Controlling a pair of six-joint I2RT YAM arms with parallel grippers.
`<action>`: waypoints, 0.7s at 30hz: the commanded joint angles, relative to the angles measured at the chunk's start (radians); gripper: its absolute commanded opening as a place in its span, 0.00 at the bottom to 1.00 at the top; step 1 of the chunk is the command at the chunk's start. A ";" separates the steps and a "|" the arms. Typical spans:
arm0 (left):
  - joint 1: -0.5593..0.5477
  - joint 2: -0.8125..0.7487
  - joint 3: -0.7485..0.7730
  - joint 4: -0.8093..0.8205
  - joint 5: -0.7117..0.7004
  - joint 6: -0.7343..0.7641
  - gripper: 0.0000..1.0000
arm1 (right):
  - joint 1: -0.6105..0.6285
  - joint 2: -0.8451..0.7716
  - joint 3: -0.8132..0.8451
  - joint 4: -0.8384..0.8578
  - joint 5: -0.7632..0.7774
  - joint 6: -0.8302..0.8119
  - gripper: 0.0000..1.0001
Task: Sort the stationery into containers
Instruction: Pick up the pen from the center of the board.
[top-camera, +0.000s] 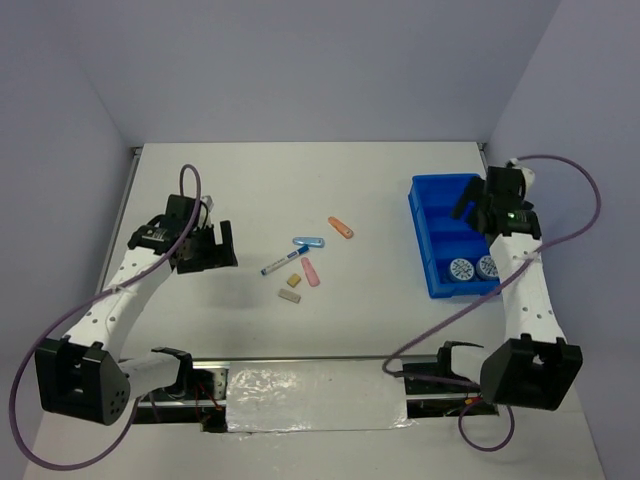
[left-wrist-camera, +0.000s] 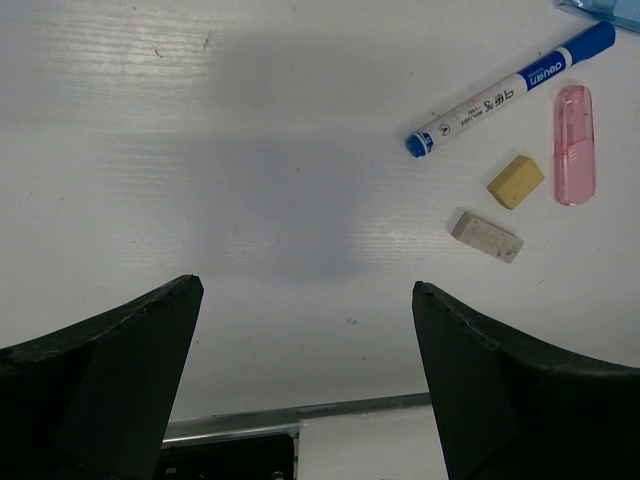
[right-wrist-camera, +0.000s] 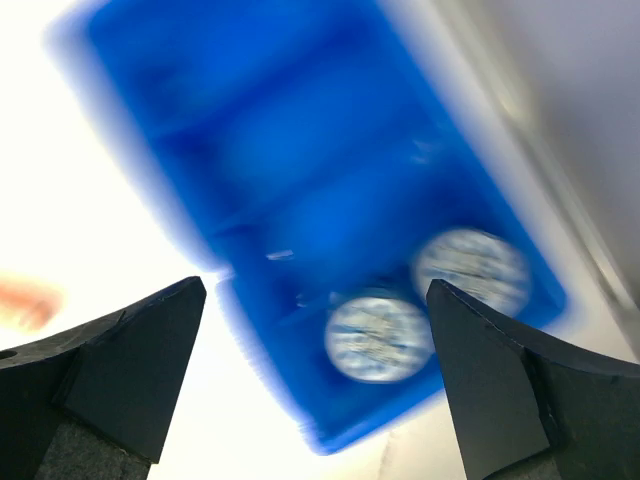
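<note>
1. Stationery check from the top camera: the blue tray (top-camera: 440, 215) sits at 3 o'clock on the table (top-camera: 250, 180), with two patterned discs (top-camera: 461, 268) in its 6 o'clock end. Loose near the middle are the orange stick (top-camera: 340, 228), the light-blue clip (top-camera: 309, 243) and the bits below. The left gripper (top-camera: 218, 250) hangs at 9 o'clock of that bunch and the right gripper (top-camera: 472, 205) is over the tray. Both are wide apart and hold nothing.
2. Left wrist: jaws are spread over bare table. At 1–2 o'clock lie the marker pen (left-wrist-camera: 510, 90), pink stick (left-wrist-camera: 574, 145), tan eraser (left-wrist-camera: 516, 181) and greyer eraser (left-wrist-camera: 485, 235), none touching. I'd guess the orange stick goes next. The marker looks light and stiff, and the round barrel would probably roll, so pinch across mid-barrel. The erasers look small and grippy, so squeeze the long sides.
3. Right wrist: blurry, jaws parted with nothing between them, discs at 5 o'clock. Can't tell if they share a compartment.
</note>
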 joint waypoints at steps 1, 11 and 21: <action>-0.004 0.014 0.052 0.018 -0.026 -0.018 0.99 | 0.248 -0.037 0.070 0.098 -0.205 -0.108 1.00; -0.004 0.032 0.136 -0.037 -0.046 -0.068 0.99 | 0.662 0.494 0.268 0.137 -0.179 -0.229 0.85; -0.002 0.021 0.110 -0.046 -0.155 -0.014 0.99 | 0.760 0.962 0.654 0.062 -0.129 -0.303 0.69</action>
